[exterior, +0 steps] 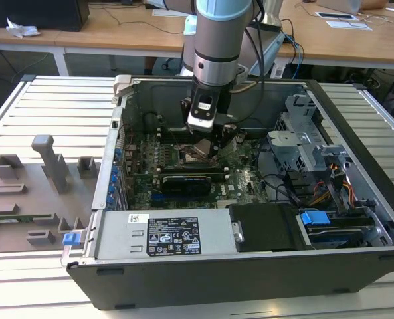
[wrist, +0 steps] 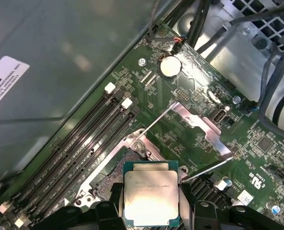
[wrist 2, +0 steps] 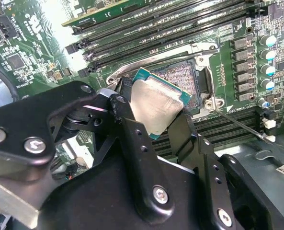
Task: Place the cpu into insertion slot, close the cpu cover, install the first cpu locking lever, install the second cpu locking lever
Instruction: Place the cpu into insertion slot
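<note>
Gripper (wrist 2: 153, 115) pinching cpu (wrist 2: 157, 103) by opposite edges, chip tilted over bare insertion slot (wrist 2: 184, 79); cpu cover (wrist: 206, 129) swung open beside slot

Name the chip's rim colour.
The chip has a green rim, clearest in the first wrist view.

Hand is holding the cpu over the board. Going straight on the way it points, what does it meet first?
Probably the insertion slot: the cpu gripped in the hand hangs over its open pin field and would touch it first. Depth is unclear.
</note>
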### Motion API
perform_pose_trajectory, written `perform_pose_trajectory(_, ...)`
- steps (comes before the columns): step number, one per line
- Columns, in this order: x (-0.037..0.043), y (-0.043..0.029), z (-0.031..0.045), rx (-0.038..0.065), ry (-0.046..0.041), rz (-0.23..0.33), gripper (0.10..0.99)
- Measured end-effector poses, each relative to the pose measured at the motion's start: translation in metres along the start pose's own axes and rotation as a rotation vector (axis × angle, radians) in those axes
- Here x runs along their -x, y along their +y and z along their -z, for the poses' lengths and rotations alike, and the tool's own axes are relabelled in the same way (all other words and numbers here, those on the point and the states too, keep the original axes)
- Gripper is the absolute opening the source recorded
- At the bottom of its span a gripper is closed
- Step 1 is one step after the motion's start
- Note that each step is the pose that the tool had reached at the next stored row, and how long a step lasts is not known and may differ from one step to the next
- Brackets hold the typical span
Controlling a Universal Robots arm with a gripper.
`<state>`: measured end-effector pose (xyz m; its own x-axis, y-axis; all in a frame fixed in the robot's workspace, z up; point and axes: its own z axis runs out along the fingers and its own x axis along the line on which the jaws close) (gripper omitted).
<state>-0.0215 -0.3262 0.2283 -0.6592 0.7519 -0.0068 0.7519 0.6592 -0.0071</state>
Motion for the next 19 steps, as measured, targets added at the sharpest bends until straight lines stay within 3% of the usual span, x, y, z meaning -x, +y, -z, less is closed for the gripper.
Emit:
perform_pose_trajectory(5, 0.0, 0.0, 0.0, -0.002, -0.0022, -0.038, 0.541)
perform_pose_trajectory(11, 0.0, 0.0, 0.0, -0.013, -0.0132, -0.113, 0.541)
perform_pose_trajectory(19, 0.0, 0.0, 0.0, -0.02, -0.0198, -0.187, 0.541)
